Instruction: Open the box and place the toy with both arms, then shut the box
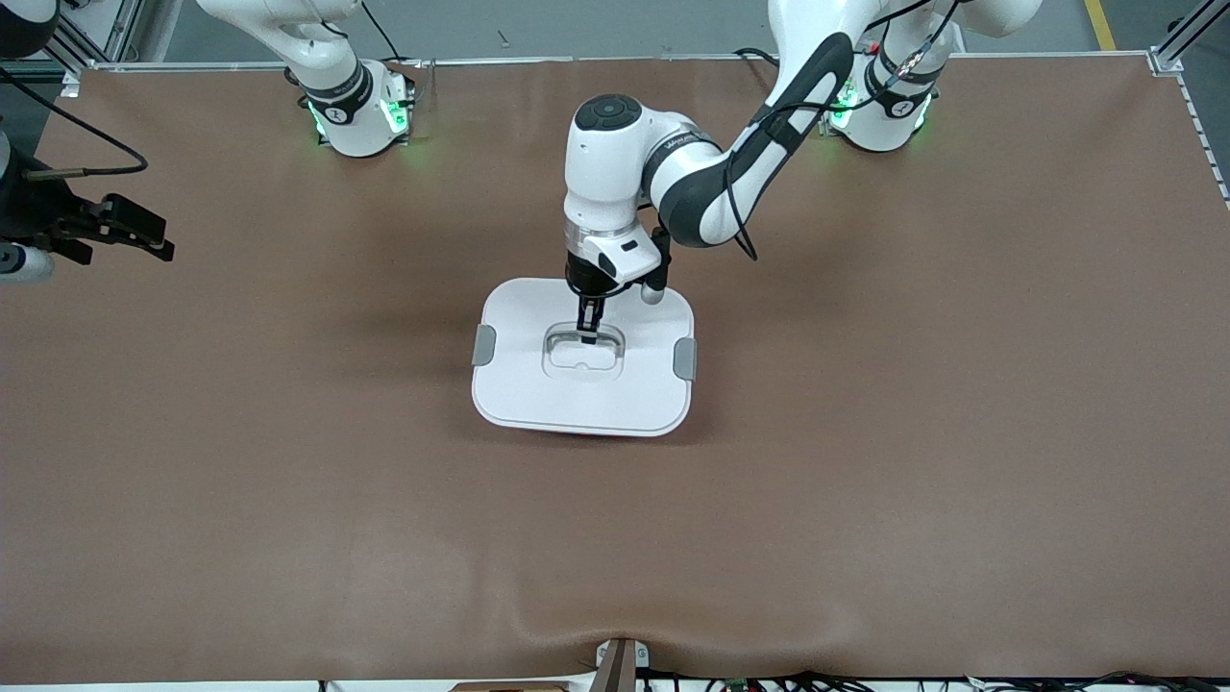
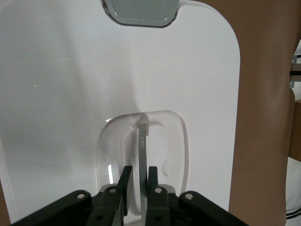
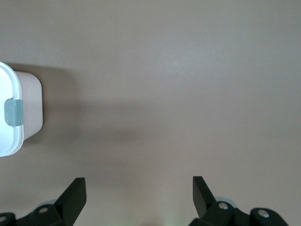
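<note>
Two grippers | left gripper (image 2: 137, 181) opening around box (image 1: 583, 384) handle (image 2: 142, 136) | right gripper (image 3: 138, 190) spread, waiting over bare table (image 1: 913, 461)

left claw (image 1: 588, 327) slightly open, right claw (image 3: 138, 188) spread

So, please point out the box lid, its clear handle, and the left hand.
Box lid (image 1: 538, 384): front view, bare white top.
Clear handle (image 2: 142, 141): left wrist view, upright middle bar.
Left hand (image 1: 588, 332): front view, between its fingertips, opening around the handle.
</note>
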